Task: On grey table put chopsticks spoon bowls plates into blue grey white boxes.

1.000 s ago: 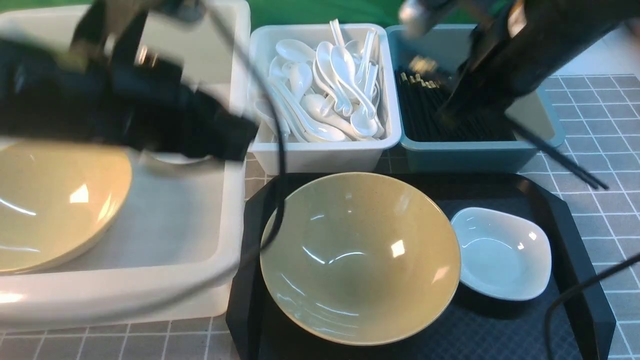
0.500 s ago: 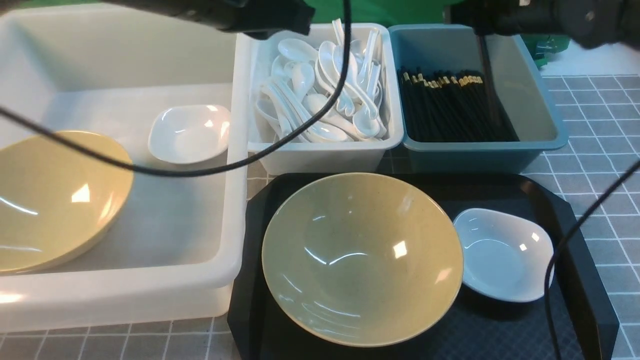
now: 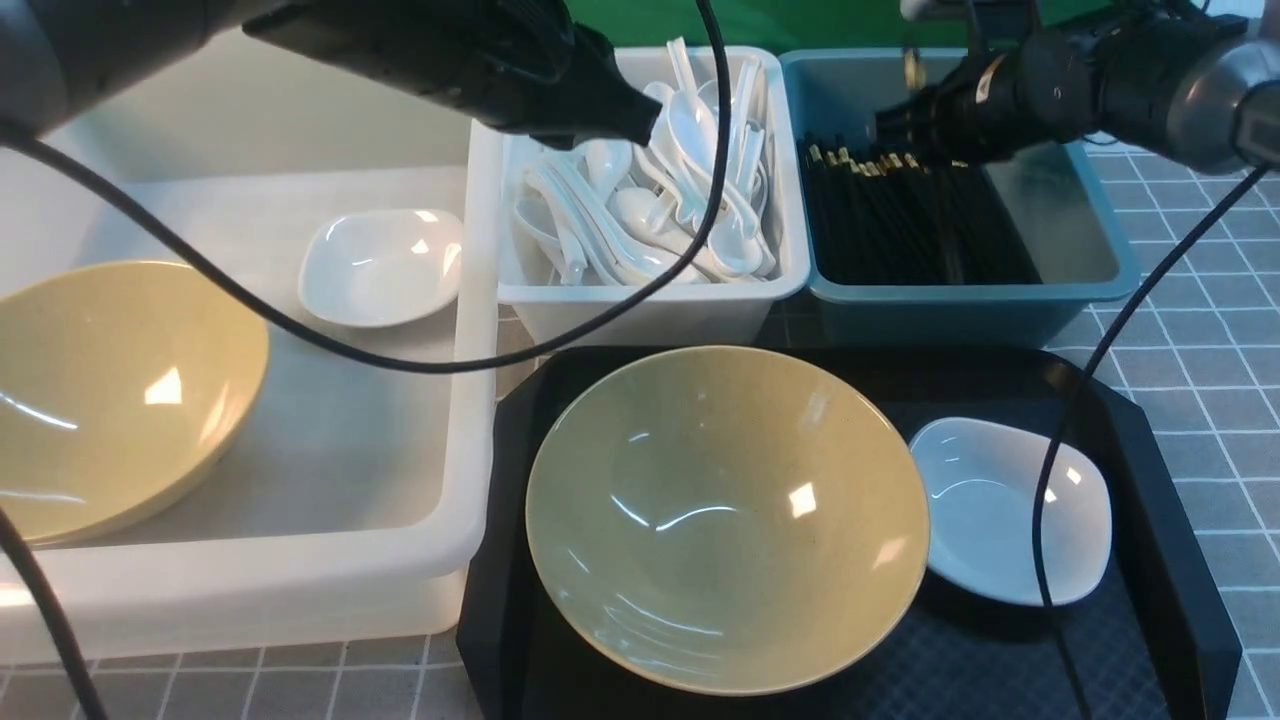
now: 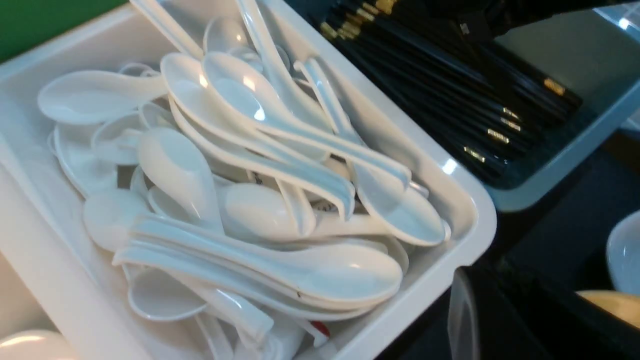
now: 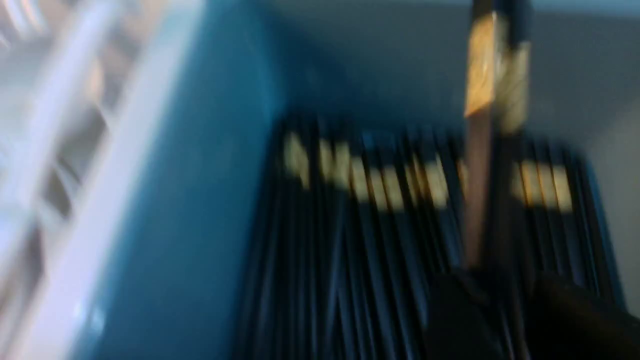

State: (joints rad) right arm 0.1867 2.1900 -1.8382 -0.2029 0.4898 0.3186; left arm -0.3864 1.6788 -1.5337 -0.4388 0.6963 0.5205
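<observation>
My right gripper (image 3: 895, 125) hovers over the far end of the blue-grey box (image 3: 960, 295). It is opening around chopsticks whose gold bands (image 3: 910, 70) stick up; the right wrist view shows the gripper (image 5: 487, 285) and these chopsticks (image 5: 492, 65), blurred. Many chopsticks (image 3: 900, 220) lie in that box. My left gripper (image 3: 645, 125) hangs over the small white box (image 3: 650, 300) full of spoons (image 3: 680, 200), tapered shut and empty. One bowl (image 3: 100, 390) and one plate (image 3: 380, 265) lie in the large white box (image 3: 250, 580). Another bowl (image 3: 725, 515) and plate (image 3: 1005, 510) sit in front.
The second bowl and plate rest on a black tray (image 3: 1170, 520) on the grey table (image 3: 1220, 300), just in front of the two small boxes. Black cables hang from both arms across the boxes and the tray.
My left arm moved away from above the large white box, leaving the plate there, and swung right over the spoons. My right gripper lowered the chopsticks toward the blue-grey box's far end.
</observation>
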